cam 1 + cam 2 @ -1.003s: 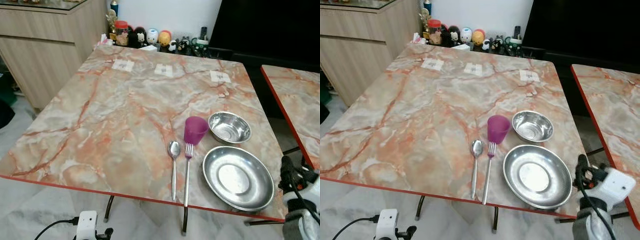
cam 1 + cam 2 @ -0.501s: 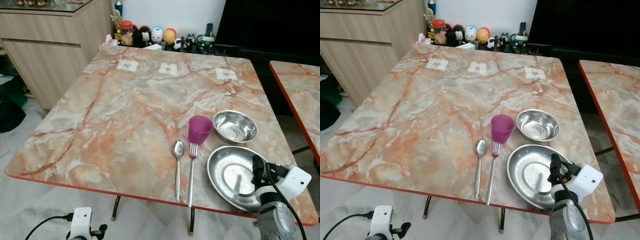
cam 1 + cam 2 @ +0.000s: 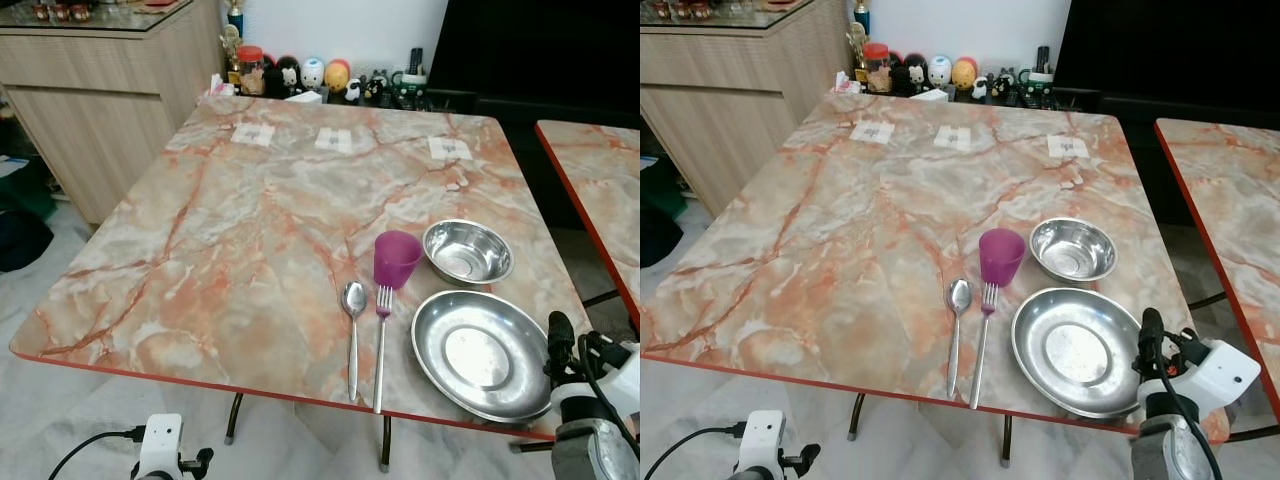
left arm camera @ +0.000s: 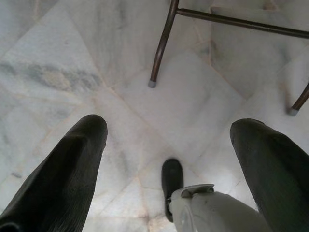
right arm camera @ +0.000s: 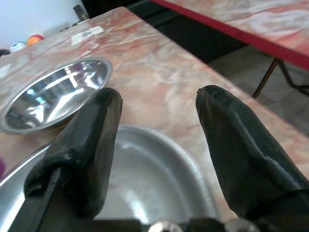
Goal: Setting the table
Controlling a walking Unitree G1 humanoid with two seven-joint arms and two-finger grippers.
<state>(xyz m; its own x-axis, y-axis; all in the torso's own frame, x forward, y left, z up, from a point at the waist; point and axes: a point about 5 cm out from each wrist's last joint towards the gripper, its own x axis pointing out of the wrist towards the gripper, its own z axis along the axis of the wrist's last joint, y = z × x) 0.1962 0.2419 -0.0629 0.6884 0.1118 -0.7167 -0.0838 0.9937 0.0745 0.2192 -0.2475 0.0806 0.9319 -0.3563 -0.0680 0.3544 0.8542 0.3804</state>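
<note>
On the marble table [image 3: 230, 250], near its front right corner, lies a wide steel plate [image 3: 482, 354]. A small steel bowl [image 3: 467, 252] sits behind it, with a purple cup [image 3: 396, 259] to the bowl's left. A spoon [image 3: 353, 325] and a fork [image 3: 381, 345] lie side by side left of the plate. My right gripper [image 3: 557, 345] hovers at the plate's right rim, open and holding nothing; in the right wrist view its fingers [image 5: 91, 145] frame that rim and bare table. My left gripper [image 4: 169, 135] hangs open below the table, pointing at the floor.
A second marble table [image 3: 600, 190] stands close on the right, with a narrow gap between. A wooden cabinet [image 3: 90, 110] is at the left. Jars and figurines [image 3: 300, 75] line the table's far edge, with three paper tags [image 3: 336, 140] before them. Table legs [image 4: 161, 46] stand on the marble floor.
The view has shifted a little. My right gripper reached over the plate's right part half a second ago and has since drawn back to its right rim. The tableware has not moved.
</note>
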